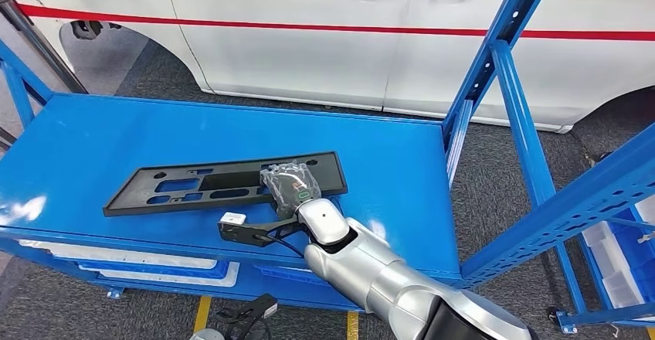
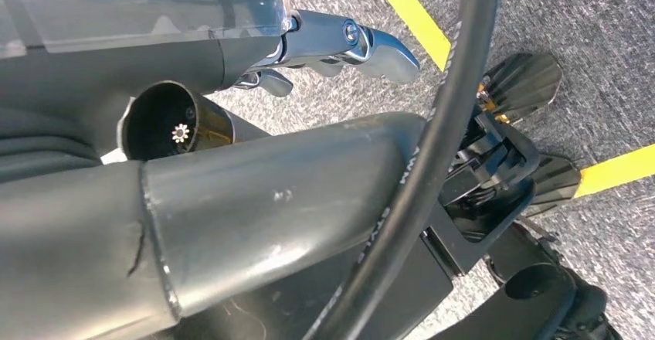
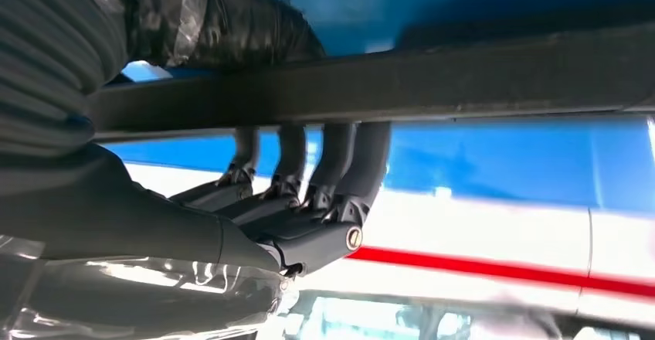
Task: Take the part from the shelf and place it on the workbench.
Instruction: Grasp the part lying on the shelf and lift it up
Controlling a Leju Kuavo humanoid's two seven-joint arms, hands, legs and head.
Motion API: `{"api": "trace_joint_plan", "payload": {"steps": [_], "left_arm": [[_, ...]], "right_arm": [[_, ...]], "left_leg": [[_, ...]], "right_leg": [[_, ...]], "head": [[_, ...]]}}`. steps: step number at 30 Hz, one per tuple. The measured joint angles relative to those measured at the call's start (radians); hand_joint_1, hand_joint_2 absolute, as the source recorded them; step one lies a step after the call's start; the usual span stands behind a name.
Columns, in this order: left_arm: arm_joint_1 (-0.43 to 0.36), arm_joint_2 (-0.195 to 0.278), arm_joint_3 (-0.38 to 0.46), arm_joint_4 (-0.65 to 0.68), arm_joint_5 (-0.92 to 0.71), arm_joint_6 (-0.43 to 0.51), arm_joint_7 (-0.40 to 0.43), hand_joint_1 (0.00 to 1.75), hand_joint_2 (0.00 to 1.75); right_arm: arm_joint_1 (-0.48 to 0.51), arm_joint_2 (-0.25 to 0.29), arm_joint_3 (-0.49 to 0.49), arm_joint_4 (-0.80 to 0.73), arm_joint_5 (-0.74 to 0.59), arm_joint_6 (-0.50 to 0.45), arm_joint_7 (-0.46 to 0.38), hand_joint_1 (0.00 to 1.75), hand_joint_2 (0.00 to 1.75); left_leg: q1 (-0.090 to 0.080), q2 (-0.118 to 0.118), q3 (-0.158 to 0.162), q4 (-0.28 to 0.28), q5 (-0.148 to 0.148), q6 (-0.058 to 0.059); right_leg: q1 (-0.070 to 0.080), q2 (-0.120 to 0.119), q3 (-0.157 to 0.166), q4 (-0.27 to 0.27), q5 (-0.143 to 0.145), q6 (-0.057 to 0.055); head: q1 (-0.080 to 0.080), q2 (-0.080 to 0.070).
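Note:
The part [image 1: 185, 182] is a flat black plastic plate with cut-outs, held up over the blue shelf surface [image 1: 386, 162]. My right hand [image 1: 290, 187], wrapped in clear film, grips the plate near its right end, at the edge nearest me. In the right wrist view the dark fingers [image 3: 309, 201] curl around the plate's thin edge [image 3: 463, 77], with the thumb on the other side. My left hand [image 2: 340, 42] hangs down at my side over the floor, a silver-tipped finger stretched out and nothing in it.
A white car [image 1: 309, 31] with a red stripe stands right behind the shelf. Blue shelf uprights [image 1: 494, 54] and a slanted beam [image 1: 587, 193] rise at the right, with white bins [image 1: 618, 263] beyond. Yellow lines [image 2: 409, 15] mark the grey floor.

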Motion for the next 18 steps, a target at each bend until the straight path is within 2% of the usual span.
{"api": "trace_joint_plan", "payload": {"steps": [10,18], "left_arm": [[-0.004,0.007,0.067,0.000,0.062,0.024,0.016,0.00,0.00],[-0.004,0.010,0.085,0.000,0.065,0.027,0.016,0.00,0.00]], "right_arm": [[-0.002,0.000,0.017,-0.008,-0.037,0.014,-0.021,1.75,1.75],[-0.002,0.000,0.019,-0.010,-0.039,0.016,-0.022,1.75,1.75]], "left_leg": [[0.000,0.001,0.001,0.000,0.000,0.000],[0.000,0.001,0.001,0.000,0.000,0.000]], "right_leg": [[0.000,0.000,0.000,0.001,0.000,0.000],[0.000,0.000,0.000,0.001,0.000,0.000]], "head": [[0.000,0.000],[0.000,0.000]]}}
